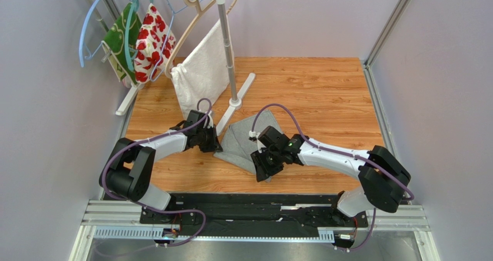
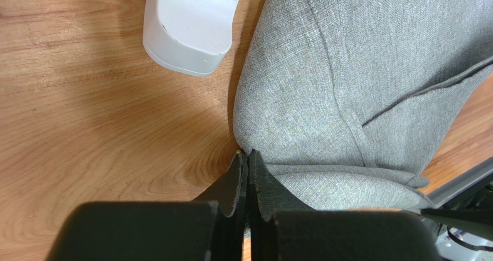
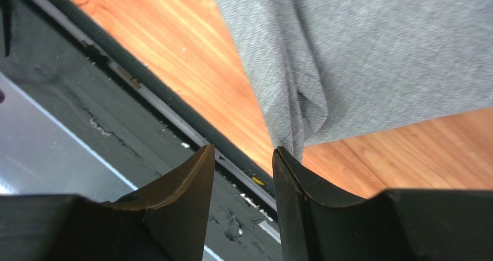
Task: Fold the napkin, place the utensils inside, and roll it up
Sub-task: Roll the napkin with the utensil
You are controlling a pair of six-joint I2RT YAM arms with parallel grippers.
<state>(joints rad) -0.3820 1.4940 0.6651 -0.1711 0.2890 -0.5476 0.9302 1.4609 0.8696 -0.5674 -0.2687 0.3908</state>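
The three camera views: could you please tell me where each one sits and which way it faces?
Top external: above and behind the bases, looking down on the table; the left arm and right arm show.
Left wrist: on the left arm, looking along the shut left gripper at the napkin.
Right wrist: on the right arm, looking past the open right gripper toward the table's near edge.
Shared: napkin and table appear in all three.

The napkin [image 1: 243, 138] lies on the table [image 1: 324, 93] between the two end effectors. Its edge meets the tips of the left end effector [image 2: 247, 157], and its corner touches one finger of the right end effector [image 3: 243, 157]. The rack foot [image 2: 188, 24] sits ahead and slightly right of the left end effector, just beside the napkin
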